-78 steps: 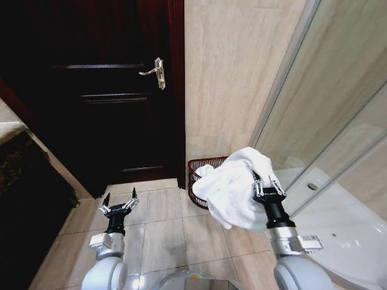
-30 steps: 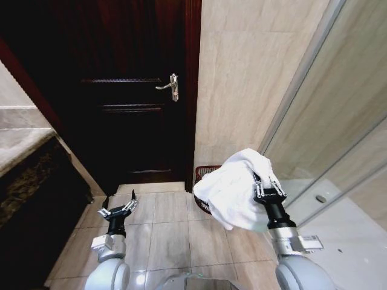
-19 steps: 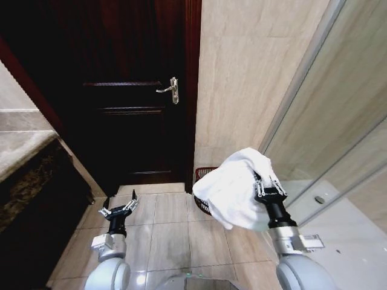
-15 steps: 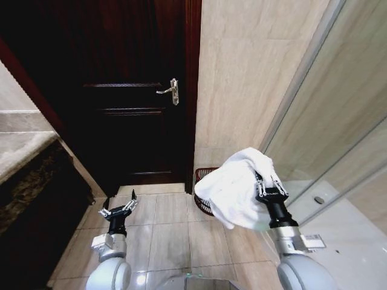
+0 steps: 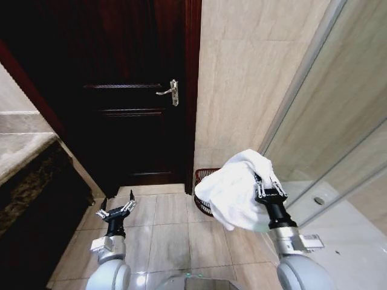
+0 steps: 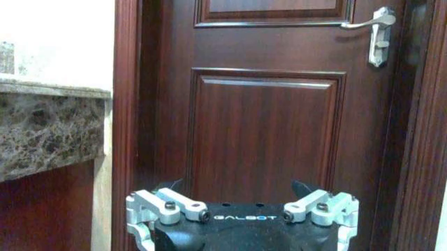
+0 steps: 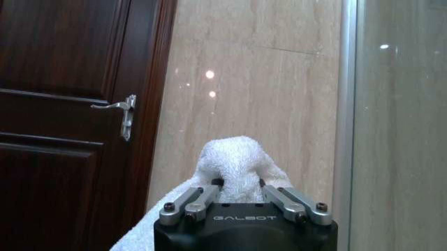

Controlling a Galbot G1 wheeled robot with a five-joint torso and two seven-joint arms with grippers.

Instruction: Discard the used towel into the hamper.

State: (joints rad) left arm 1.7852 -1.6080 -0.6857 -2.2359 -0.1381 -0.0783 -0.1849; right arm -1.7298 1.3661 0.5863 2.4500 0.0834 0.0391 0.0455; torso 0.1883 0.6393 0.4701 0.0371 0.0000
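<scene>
My right gripper [image 5: 266,183] is held up at chest height, shut on a bunched white towel [image 5: 237,190] that drapes down over its left side; the right wrist view shows the towel [image 7: 234,170] pinched between the fingers. Behind the towel, on the floor at the foot of the beige wall, stands the hamper [image 5: 204,188], a dark reddish-brown basket of thin bars, mostly hidden by the cloth. My left gripper [image 5: 116,207] is parked low on the left, open and holding nothing.
A dark wooden door [image 5: 133,109] with a silver handle [image 5: 171,92] fills the back left. A marble counter [image 5: 21,154] runs along the left. A glass shower screen [image 5: 338,121] and white shower tray [image 5: 357,241] bound the right. Beige floor tiles [image 5: 172,232] lie between.
Over the earlier frames the whole scene shifted as the camera moved, and the hamper now looks farther off and more hidden by the towel. Both grippers hold the same pose.
</scene>
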